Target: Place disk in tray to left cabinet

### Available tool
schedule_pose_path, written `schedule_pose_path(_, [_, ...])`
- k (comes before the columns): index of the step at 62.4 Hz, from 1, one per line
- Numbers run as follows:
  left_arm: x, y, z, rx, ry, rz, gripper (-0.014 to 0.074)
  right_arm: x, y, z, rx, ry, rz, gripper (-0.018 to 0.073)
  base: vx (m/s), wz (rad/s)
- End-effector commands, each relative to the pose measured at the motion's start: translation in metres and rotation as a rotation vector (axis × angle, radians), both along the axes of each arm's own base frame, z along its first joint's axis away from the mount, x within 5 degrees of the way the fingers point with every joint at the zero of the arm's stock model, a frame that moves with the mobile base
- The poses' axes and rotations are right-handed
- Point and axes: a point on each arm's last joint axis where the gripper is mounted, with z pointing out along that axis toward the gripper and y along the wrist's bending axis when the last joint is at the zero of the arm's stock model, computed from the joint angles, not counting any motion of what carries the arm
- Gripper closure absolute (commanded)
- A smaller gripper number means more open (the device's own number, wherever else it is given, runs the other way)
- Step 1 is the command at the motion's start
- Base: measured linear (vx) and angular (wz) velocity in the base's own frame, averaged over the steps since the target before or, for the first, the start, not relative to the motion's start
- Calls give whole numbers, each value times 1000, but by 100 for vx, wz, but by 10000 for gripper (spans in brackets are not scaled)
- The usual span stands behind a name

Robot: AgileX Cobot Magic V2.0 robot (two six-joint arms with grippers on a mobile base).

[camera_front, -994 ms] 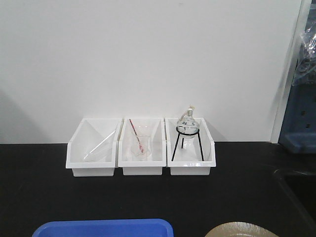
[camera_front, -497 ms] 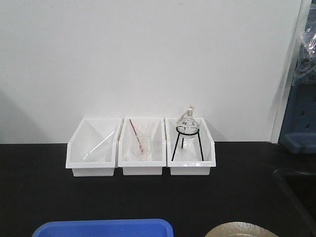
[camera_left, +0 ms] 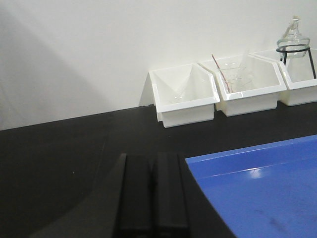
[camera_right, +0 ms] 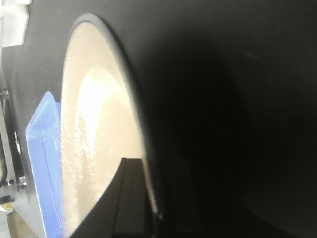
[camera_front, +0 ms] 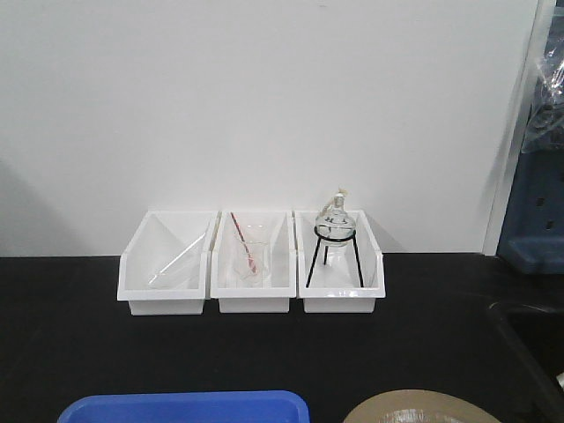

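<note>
Left gripper point(camera_left: 147, 166): fingers pressed together with nothing between them, low over the black table point(camera_left: 59, 163), just left of the tray's near corner
Right gripper point(camera_right: 151, 171): pinching the disk's rim; one dark finger point(camera_right: 131, 198) lies on the tan face, the other is dim on the far side of the rim
Disk point(camera_front: 421, 409): at the table's front edge, just right of the tray, only its far arc showing in the front view; whether it rests on the table or is lifted I cannot tell
Tray point(camera_front: 185, 406): blue, flat on the table, left of the disk, its floor bare where the left wrist view shows it
White bins point(camera_front: 254, 304): three side by side against the wall, well behind tray and disk; the middle one holds a clear beaker point(camera_front: 253, 263), the right one a round glass flask point(camera_front: 336, 216)
</note>
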Motion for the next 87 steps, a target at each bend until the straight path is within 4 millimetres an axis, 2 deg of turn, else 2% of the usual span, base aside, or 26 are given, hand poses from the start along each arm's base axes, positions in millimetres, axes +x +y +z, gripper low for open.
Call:
schedule_pose_path(1, [0,1,2,-15,-75,7,603,7,2,33,54,-120,-28,565,0,0])
schedule_pose_path(15, [0,1,2,-15,-75,7,603,11,5,90,189,-290,-164,564,0,0])
schedule_pose_path(22, [0,1,2,-15,-75,7,603,8,20,115,234,-356,-164,564,0,0])
schedule_pose_path(23, [0,1,2,-15,-75,7,603,8,54,134,280,-395,-117,564,0,0])
schedule_pose_path(28, [0,1,2,-15,-75,7,603,10,85,140,324,-397,-79,564,0,0])
schedule_pose_path(45, [0,1,2,-15,-75,7,603,3,189,125,173,-279,37,564,0,0])
schedule_pose_path(61, [0,1,2,-15,-75,7,603,11,259,108,176,-217,175,564,0,0])
schedule_pose_path(73, [0,1,2,-15,-75,7,603,18,288,85,150,-175,223,563,0,0])
schedule_pose_path(87, [0,1,2,-15,-75,7,603,24,295,58,80,-155,235,537,0,0])
